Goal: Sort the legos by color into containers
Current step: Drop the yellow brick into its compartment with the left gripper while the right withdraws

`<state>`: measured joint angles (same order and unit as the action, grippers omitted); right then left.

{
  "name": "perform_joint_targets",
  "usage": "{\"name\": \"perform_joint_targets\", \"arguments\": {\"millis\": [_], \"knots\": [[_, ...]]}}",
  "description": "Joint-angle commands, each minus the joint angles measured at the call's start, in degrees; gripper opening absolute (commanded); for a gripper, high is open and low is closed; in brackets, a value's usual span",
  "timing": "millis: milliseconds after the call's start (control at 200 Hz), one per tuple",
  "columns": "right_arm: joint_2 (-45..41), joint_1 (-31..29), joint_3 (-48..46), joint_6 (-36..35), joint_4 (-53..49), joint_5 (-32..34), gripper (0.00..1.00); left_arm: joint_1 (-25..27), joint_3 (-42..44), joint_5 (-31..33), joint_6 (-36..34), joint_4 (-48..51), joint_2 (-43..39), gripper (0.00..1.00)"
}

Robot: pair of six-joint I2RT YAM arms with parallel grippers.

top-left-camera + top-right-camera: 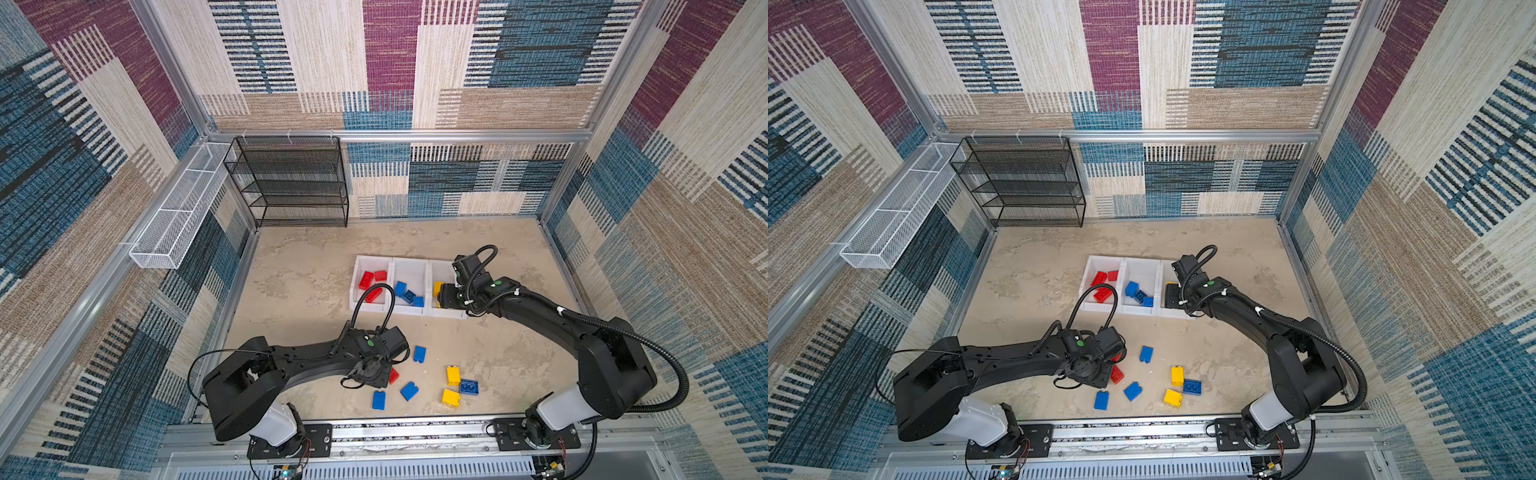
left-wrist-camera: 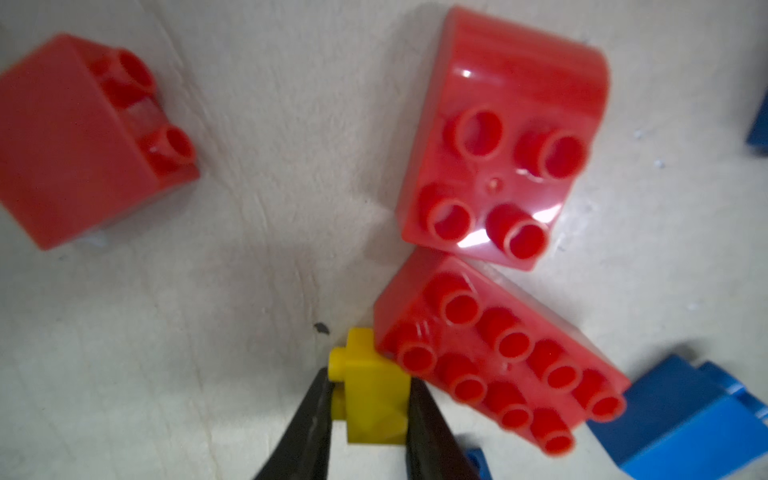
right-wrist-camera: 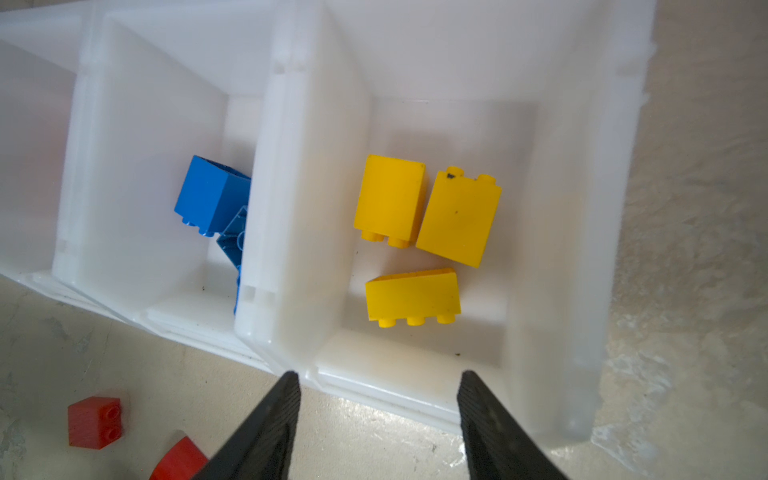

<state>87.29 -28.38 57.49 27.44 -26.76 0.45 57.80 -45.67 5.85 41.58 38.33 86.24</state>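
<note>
Step in hand: lifting a small yellow brick (image 2: 374, 411) bound for the yellow bin (image 3: 573, 249). We found the left gripper (image 2: 370, 380) clamped on it across two opposite faces. We could not tell whether the brick rested on the table or had just cleared it. An oblong red brick (image 2: 498, 361) touched the yellow one at a corner, and a square red brick (image 2: 498, 137) lay just beside that. We judged a straight vertical lift best here, since any sideways drag would likely shove the red pair.

In a top view the containers (image 1: 409, 259) lay at about 1 o'clock from the left wrist, with the yellow bin last in the row. The right gripper (image 3: 378, 374) hung over that bin's near rim, jaws apart and empty, with three yellow bricks (image 3: 411, 297) below it. We advised moving it away first, then releasing low inside the walls so the brick could not bounce out
</note>
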Motion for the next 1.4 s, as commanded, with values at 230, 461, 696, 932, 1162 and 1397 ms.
{"name": "perform_joint_targets", "arguments": {"millis": [230,461,696,932,1162,1397], "knots": [[-1.46,-0.02,-0.32,0.6,0.77,0.53,0.64,-2.3,-3.7,3.46,-3.86,2.85,-3.35,0.22],[-2.65,-0.06,0.07,0.51,0.17,0.86,0.63,-14.69,-12.63,4.38,-14.14,3.27,-6.29,0.23],[-4.34,0.06,-0.18,0.59,-0.96,2.07,0.63,-20.68,-26.97,1.15,-22.64,2.23,3.4,0.24],[-9.02,3.03,-0.84,1.56,-2.24,2.5,0.64,-19.44,-43.33,-6.77,-23.62,2.14,16.9,0.24],[-14.43,9.31,-2.55,0.25,-4.1,1.54,0.64,-15.18,-58.4,-9.8,-24.87,2.29,29.14,0.25],[-18.51,11.59,-5.93,0.51,-4.69,-0.29,0.64,-12.89,-69.22,-11.91,-25.08,2.28,39.55,0.27]]}}
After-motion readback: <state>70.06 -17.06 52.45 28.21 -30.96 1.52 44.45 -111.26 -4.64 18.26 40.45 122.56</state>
